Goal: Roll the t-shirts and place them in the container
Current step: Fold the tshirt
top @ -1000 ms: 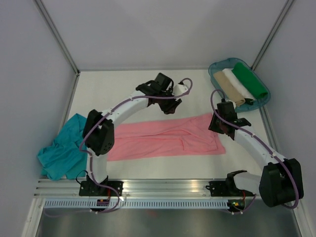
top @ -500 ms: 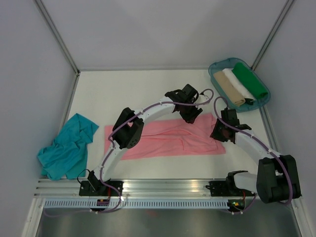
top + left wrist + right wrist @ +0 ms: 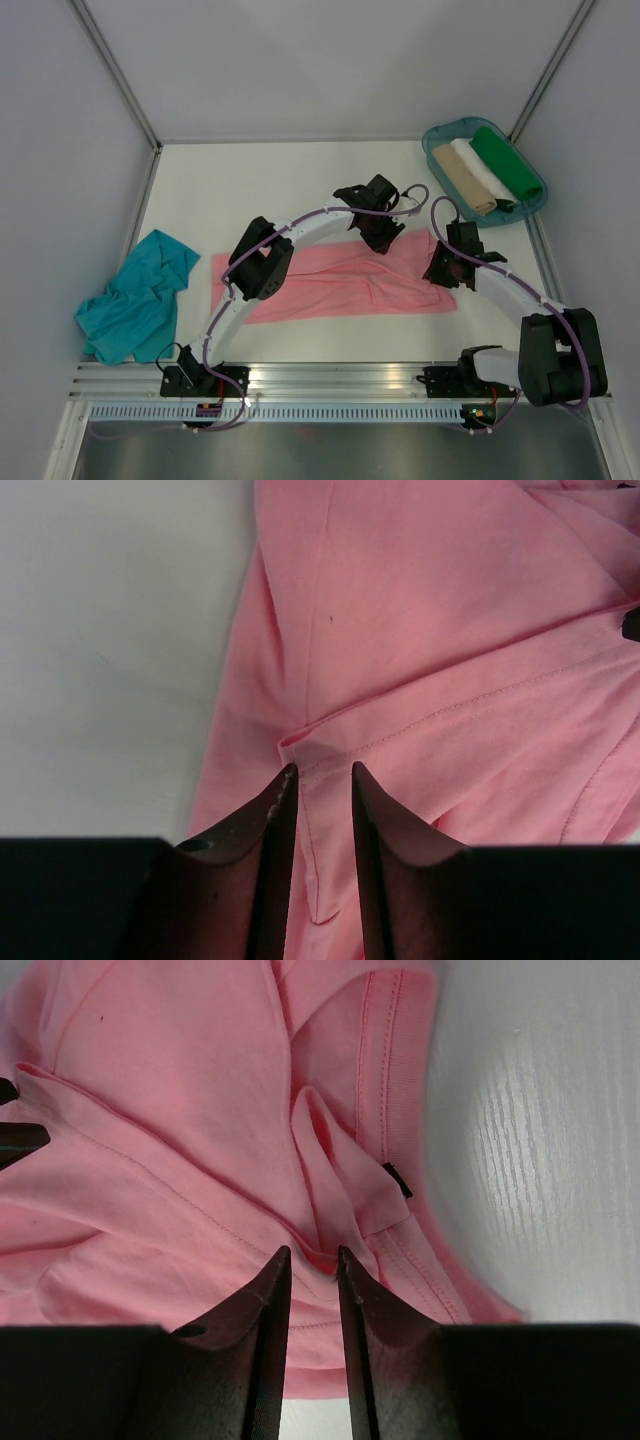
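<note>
Top external view: the salmon-pink t-shirt (image 3: 330, 285) lies mid-table, folded flat but unrolled, left gripper (image 3: 320, 773) narrowly parted astride its hem, right gripper (image 3: 312, 1253) narrowly parted around a fold; the teal t-shirt (image 3: 130, 300) lies crumpled.

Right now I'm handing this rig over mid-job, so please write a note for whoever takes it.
Left gripper: jaws narrow around a hem fold on the far edge of the salmon-pink cloth t-shirt; firm grip unclear.
Right gripper: narrowly parted around a fold at the same shirt's right end.
Pink shirt lies mid-table as a long flat strip. The teal-blue cloth t-shirt is crumpled at the table's left side.
Done: no roll started.
Left: roll both shirts.
</note>
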Controlling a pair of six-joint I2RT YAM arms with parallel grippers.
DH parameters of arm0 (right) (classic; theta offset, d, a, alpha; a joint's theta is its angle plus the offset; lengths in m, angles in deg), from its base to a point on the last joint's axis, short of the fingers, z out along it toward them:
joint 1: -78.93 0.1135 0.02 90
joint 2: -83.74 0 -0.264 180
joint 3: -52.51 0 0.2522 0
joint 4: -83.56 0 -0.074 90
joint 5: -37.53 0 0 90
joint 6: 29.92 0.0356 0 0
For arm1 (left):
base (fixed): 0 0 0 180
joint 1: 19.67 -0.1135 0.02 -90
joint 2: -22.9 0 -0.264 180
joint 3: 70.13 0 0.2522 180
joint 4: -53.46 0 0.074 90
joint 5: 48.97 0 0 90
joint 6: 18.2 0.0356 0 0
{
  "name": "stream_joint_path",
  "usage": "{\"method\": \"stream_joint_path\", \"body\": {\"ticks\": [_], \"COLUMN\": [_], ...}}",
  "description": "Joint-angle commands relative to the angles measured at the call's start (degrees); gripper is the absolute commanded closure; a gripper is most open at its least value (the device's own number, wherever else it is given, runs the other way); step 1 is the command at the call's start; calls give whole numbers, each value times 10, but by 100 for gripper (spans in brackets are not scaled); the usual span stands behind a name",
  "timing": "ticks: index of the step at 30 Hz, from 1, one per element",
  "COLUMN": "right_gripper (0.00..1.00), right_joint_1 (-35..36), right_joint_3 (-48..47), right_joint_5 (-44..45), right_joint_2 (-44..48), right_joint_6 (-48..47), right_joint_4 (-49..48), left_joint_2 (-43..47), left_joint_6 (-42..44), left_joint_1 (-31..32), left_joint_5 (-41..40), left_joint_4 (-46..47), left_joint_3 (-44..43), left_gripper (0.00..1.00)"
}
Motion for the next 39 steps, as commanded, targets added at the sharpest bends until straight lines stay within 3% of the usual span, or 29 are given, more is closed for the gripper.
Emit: {"method": "stream_joint_path", "body": {"ticks": [1,12,18,21,23,29,39], "right_gripper": [69,69,84,92,94,99,100], "right_joint_1": [-3,-3,-3,-3,-3,-3,-3], "right_joint_3": [-5,11,16,12,10,12,6], "right_joint_5": [-2,-2,1,6,9,17,40], "right_joint_2": [-5,-12,-12,-8,-4,-8,33], "right_joint_6": [-10,-9,-9,-11,-14,-17,-35], "right_joint_4": [-12,-24,-26,-20,-16,-17,3], "left_joint_2": [1,-21,-24,-20,-16,9,66], "left_joint_6": [-12,2,-1,-1,-3,-5,-22], "left_joint_1": [2,2,2,2,2,2,2], "left_joint_5": [7,-17,1,3,1,-2,22], "left_joint_4": [-3,4,5,7,9,12,12], "left_joint_3": [3,-21,-18,-19,-19,-19,22], "left_gripper": [66,61,68,89,97,98,98]}}
